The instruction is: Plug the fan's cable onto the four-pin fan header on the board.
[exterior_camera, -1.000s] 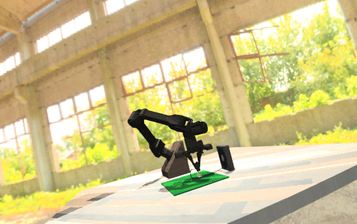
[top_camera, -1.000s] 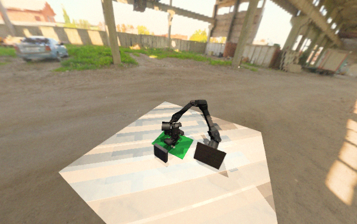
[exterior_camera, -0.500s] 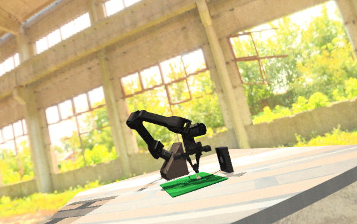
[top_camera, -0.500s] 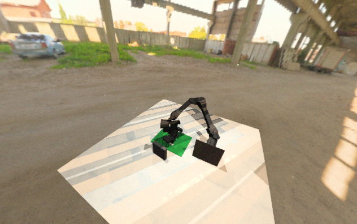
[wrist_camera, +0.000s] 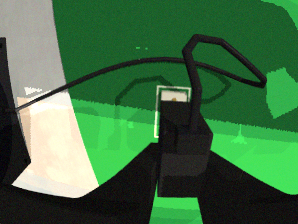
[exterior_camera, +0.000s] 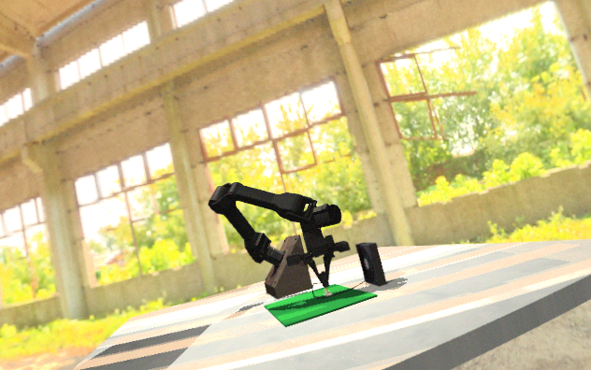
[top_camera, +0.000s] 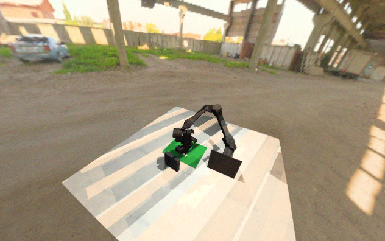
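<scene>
The end effector points down over the green board, its fingers pinching the black plug — the plug sits right at the white fan header, covering most of it in the wrist view, with a strip of the header showing past its edge; I cannot tell how deep it is seated. The black cable loops up from the plug and runs across to the fan — which stands upright on the table, just beside the board
</scene>
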### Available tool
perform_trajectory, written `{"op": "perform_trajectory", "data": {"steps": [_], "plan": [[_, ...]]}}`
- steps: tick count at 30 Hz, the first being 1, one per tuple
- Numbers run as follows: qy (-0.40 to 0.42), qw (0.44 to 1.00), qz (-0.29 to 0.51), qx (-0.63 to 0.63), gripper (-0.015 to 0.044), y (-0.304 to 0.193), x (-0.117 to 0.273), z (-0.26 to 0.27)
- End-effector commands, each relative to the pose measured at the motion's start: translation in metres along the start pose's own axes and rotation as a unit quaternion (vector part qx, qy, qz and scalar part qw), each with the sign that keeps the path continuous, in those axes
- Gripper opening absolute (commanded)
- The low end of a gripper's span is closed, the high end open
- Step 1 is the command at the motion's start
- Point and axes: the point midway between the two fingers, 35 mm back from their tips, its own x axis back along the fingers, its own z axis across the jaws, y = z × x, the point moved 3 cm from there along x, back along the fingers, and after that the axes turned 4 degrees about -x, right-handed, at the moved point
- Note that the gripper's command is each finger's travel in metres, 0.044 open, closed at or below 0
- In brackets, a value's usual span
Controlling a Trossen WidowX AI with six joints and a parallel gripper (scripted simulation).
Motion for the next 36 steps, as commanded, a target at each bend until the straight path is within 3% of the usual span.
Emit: {"op": "perform_trajectory", "data": {"steps": [1, 36], "plan": [[-0.002, 1.000, -0.003, 0.002, 0.0000, 0.000, -0.001, 0.000], [-0.002, 1.000, -0.003, 0.002, 0.0000, 0.000, -0.015, -0.001]]}}
